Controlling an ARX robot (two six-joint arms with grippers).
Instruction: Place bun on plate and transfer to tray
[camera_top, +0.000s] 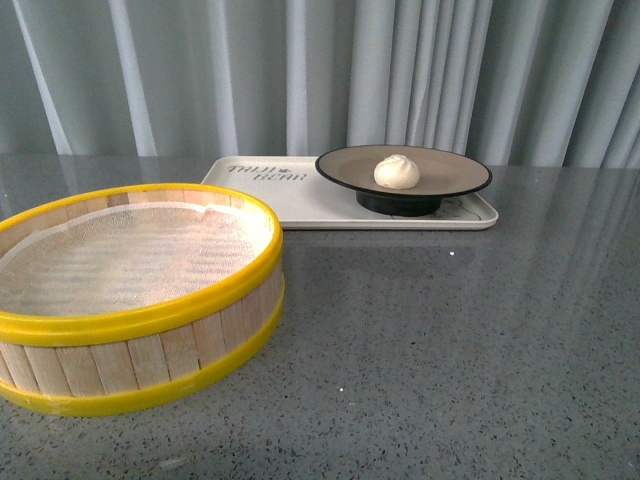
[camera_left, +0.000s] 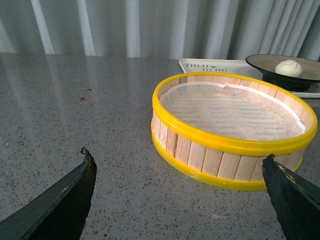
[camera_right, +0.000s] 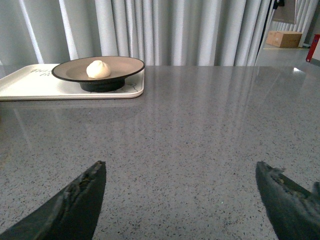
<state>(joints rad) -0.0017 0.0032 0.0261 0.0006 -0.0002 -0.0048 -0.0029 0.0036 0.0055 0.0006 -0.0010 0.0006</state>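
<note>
A grey speckled tabletop (camera_top: 450, 340) runs back to pale pleated curtains (camera_top: 250, 70). One round steamer basket (camera_top: 135, 295), yellow-rimmed with a white mesh liner, stands nearest on the left. Behind it lies one cream tray (camera_top: 270, 195), its long axis running left to right. One plate (camera_top: 345, 165) stands upright on the tray's right half, and one bun (camera_top: 397, 171) sits at its centre, twisted top up. The left end effector (camera_left: 180, 192) and right end effector (camera_right: 180, 200) both hang spread wide, empty, above the tabletop.
</note>
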